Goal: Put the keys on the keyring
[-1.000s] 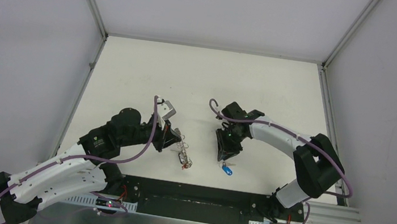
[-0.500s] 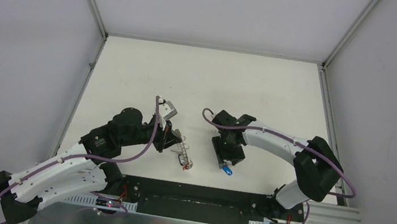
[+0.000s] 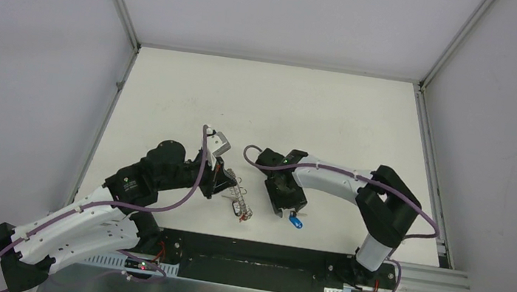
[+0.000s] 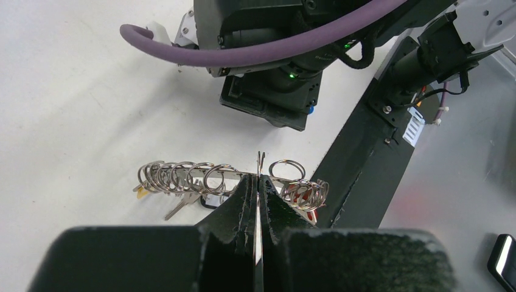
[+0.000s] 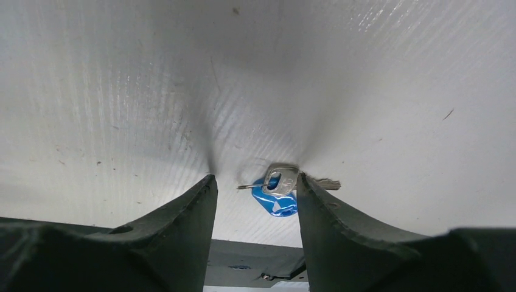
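My left gripper (image 4: 260, 177) is shut on a thin metal strip that carries a row of silver keyrings (image 4: 182, 176); in the top view it (image 3: 221, 181) holds the keyring rack (image 3: 238, 197) well above the table. A silver key with a yellow tag (image 4: 141, 192) hangs under the left rings. The blue-tagged key (image 5: 277, 188) lies flat on the white table, tag under the silver head. My right gripper (image 5: 255, 179) stands open over it, the key's head against the right finger. In the top view the blue tag (image 3: 296, 223) and the silver key blade show beside that gripper (image 3: 284, 200).
A red-tagged key (image 4: 298, 196) hangs among the rings at the strip's right end. The black base rail (image 3: 264, 255) runs along the near table edge, close on the near side of both grippers. The right wrist (image 4: 274, 91) sits just beyond the keyrings.
The right gripper has moved down over the blue-tagged key, with its jaws wider. The left arm and the rack have not moved.
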Available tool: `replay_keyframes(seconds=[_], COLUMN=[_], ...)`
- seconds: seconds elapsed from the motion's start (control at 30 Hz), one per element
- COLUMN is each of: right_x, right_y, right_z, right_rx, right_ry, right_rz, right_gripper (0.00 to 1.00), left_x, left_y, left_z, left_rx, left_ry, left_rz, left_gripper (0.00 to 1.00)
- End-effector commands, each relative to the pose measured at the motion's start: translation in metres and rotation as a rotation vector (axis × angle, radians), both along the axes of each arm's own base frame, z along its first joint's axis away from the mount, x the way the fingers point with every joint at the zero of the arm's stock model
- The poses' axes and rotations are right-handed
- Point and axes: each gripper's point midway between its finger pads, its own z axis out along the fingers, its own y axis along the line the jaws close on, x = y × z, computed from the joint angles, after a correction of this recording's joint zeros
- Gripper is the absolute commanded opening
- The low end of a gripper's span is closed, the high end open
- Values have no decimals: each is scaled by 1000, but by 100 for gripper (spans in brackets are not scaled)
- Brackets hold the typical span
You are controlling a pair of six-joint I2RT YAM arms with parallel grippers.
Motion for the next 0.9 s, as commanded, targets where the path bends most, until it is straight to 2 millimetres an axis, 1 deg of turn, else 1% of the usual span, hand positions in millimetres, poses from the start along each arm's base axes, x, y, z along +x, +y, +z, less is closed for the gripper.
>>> replay_keyframes(seconds=[0.0, 0.13, 0.2, 0.37, 0.47, 0.67, 0.77, 0.87], right_x=[8, 8, 8, 6, 3, -4, -5, -4], right_y=[5, -3, -8, -18, -25, -32, -27, -16], right_z=[3, 7, 11, 24, 26, 29, 33, 32], right_rx=[-16, -42, -52, -58, -67, -56, -4, 105], right_ry=[-41, -55, -67, -89, -91, -83, -77, -41], right_rz=[-1, 8, 14, 21, 25, 13, 0, -23], right_gripper=[51, 37, 35, 34, 28, 28, 30, 32], left_x=[-1, -1, -1, -1, -1, -1, -1, -2], left_y=[-7, -7, -7, -7, -8, -8, -8, -8], left_z=[32, 32, 31, 30, 29, 29, 29, 28], left_rx=[-90, -88, -86, -83, -82, -80, -80, -79], left_ry=[-43, -45, -46, -41, -38, -36, -34, -31], left_rz=[-16, -16, -14, -17, -16, -19, -22, -26], left_gripper=[0, 0, 0, 0, 0, 0, 0, 0])
